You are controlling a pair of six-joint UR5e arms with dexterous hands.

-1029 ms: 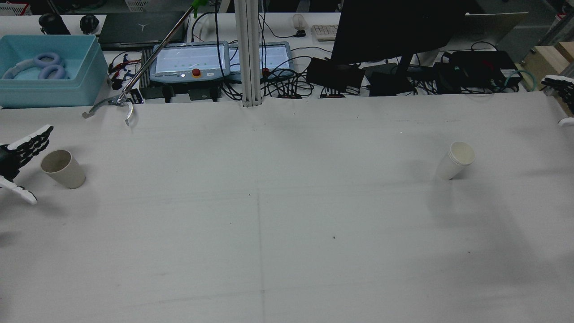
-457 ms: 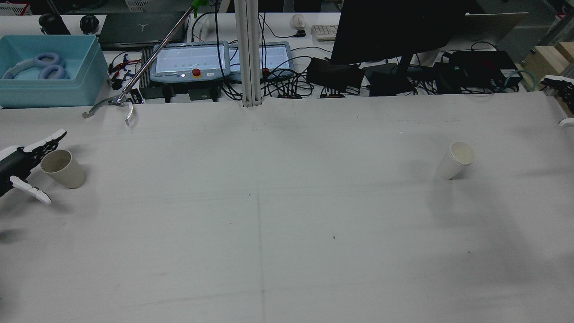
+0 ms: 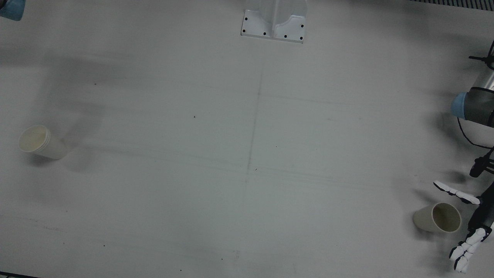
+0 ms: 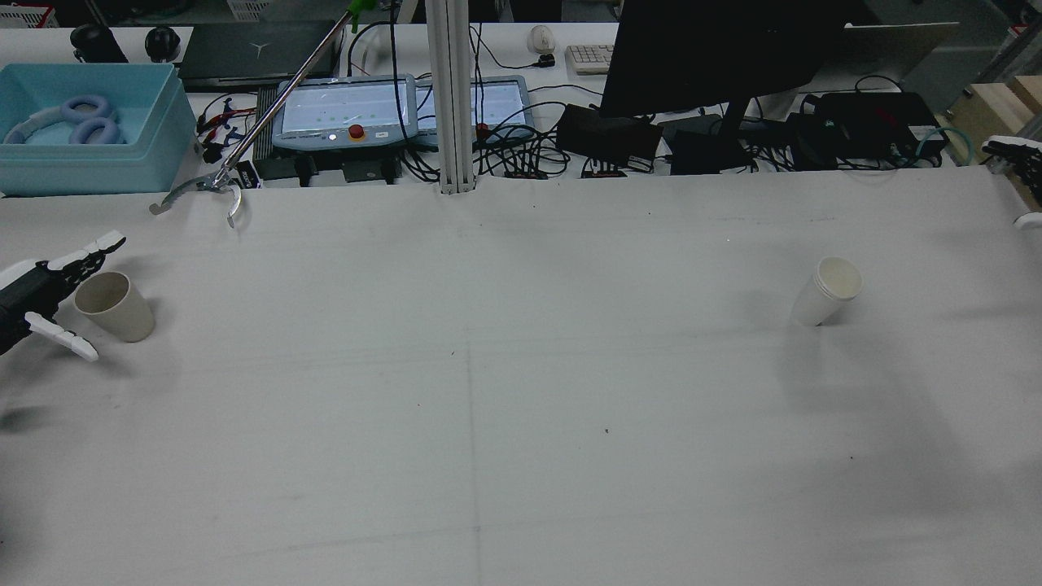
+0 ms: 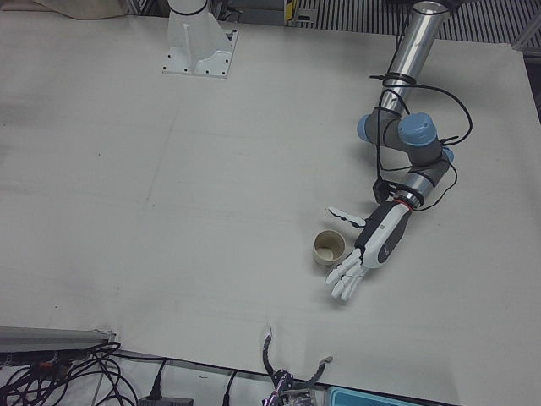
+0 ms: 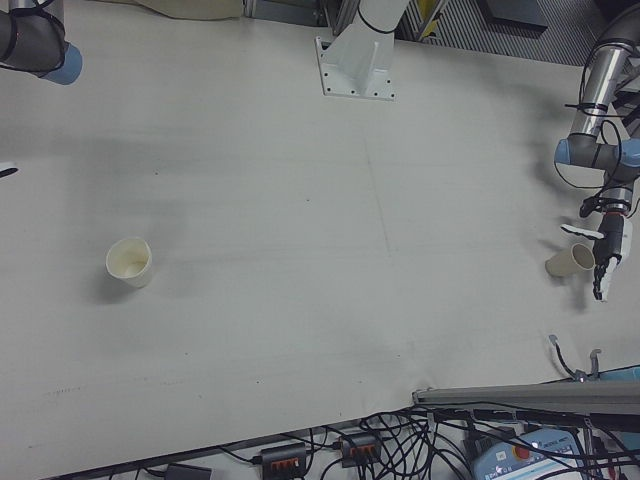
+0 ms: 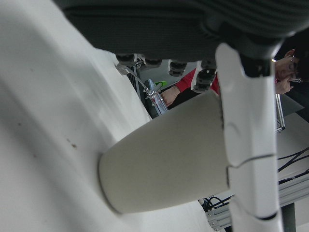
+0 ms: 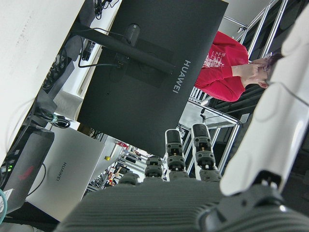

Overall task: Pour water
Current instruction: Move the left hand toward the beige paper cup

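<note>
1. Since half a second ago the left hand [image 4: 45, 295] has edged slightly closer to the tan cup [image 4: 113, 305]; both cups stand where they did.
2. The left hand's fingers [image 5: 345, 279] are spread wide and hold nothing. The tan cup stands upright on the table [image 3: 247, 154] in the gap between the long fingers and the lone finger [image 3: 455, 192] opposite them.
3. In the left hand view one finger [image 7: 248, 145] lies across the cup's [image 7: 164, 159] rim end; whether it touches cannot be told.
4. The white cup [image 4: 826, 290] stands upright, well apart from both hands, on the right arm's half of the table.
5. The right hand [image 4: 1013, 159] shows only at the table's far edge, its fingers [image 8: 200, 147] extended, nothing between them.
6. A reacher's claw [image 4: 199, 194] rests on the table beyond the left fingers.
</note>
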